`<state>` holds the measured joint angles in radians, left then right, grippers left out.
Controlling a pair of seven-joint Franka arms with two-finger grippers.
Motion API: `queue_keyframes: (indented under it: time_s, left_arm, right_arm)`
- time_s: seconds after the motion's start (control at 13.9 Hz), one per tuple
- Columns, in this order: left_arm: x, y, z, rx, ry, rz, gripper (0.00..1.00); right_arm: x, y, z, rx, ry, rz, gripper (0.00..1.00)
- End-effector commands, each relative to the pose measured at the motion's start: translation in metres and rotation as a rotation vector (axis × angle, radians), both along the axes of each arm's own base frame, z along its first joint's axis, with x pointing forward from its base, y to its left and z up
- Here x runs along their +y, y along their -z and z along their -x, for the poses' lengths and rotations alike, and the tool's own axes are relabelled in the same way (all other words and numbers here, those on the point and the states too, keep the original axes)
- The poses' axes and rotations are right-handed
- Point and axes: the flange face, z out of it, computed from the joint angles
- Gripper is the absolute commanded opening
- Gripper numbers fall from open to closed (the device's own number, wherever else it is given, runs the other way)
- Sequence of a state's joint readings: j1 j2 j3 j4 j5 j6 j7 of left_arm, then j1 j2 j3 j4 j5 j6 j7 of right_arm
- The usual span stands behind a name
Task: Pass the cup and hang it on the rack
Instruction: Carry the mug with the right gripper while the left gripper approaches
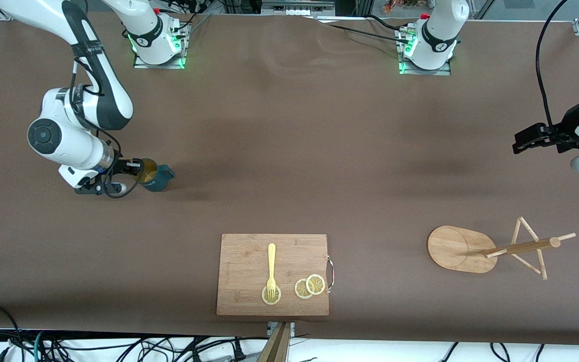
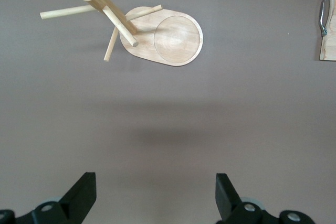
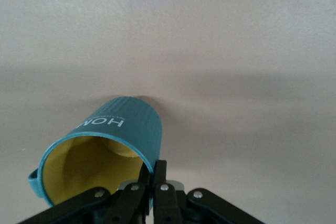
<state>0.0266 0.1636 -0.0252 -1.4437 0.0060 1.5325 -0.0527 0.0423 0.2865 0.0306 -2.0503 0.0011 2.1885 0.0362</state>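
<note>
Checking the right arm's end of the table first, I find the right gripper clenched on the rim of the cup. In the right wrist view the fingers pinch the cup's wall, one inside against the mustard-yellow lining and one outside on the ribbed teal surface. I note the cup is tilted, mouth turned toward the gripper, white lettering visible on its outer wall. Whether its base touches the brown table or hangs just above it, I cannot tell.

Turning to the left arm, I see the left gripper held in the air over the left arm's end of the table, waiting. Its jaws are released; the left wrist view shows both fingers spread wide with nothing between them.

I record the rack standing on the table toward the left arm's end, nearer the front camera than the left gripper, its pegs bare. A wooden cutting board lies near the front edge, carrying a yellow fork and three lemon slices, one of them under the fork's tines.
</note>
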Motion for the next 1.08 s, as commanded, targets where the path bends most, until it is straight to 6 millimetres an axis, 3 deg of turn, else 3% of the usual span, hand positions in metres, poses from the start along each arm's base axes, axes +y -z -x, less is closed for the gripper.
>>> queue_keyframes:
  time_s: [0.0, 0.07, 0.36, 0.5, 0.65, 0.86, 1.0]
  left_arm:
    - [0.006, -0.004, -0.002, -0.004, 0.009, 0.02, 1.0]
    - [0.006, -0.004, -0.002, -0.006, 0.009, 0.02, 1.0]
    - [0.006, -0.002, -0.003, -0.003, 0.009, 0.02, 1.0]
    - [0.005, 0.005, -0.007, 0.009, 0.012, 0.019, 1.0]
    - [-0.008, 0.009, -0.008, 0.016, 0.029, 0.011, 1.0]
    - [-0.005, 0.014, -0.007, 0.037, 0.032, 0.021, 1.0]
    - [-0.017, 0.015, -0.006, 0.045, 0.051, 0.025, 1.0]
  right_arm:
    - [0.025, -0.05, -0.018, 0.035, -0.016, -0.003, 0.0]
    - [0.049, -0.065, -0.024, 0.028, -0.037, -0.002, 0.0]
    - [0.141, -0.07, -0.028, 0.006, 0.047, -0.004, 0.0]
    - [0.201, -0.076, -0.022, 0.017, 0.151, -0.062, 0.0]
    - [0.245, -0.074, -0.006, 0.027, 0.182, -0.063, 0.0]
    - [0.318, -0.065, 0.011, 0.012, 0.161, -0.074, 0.0]
    - [0.367, -0.047, 0.029, 0.013, 0.21, -0.058, 0.0]
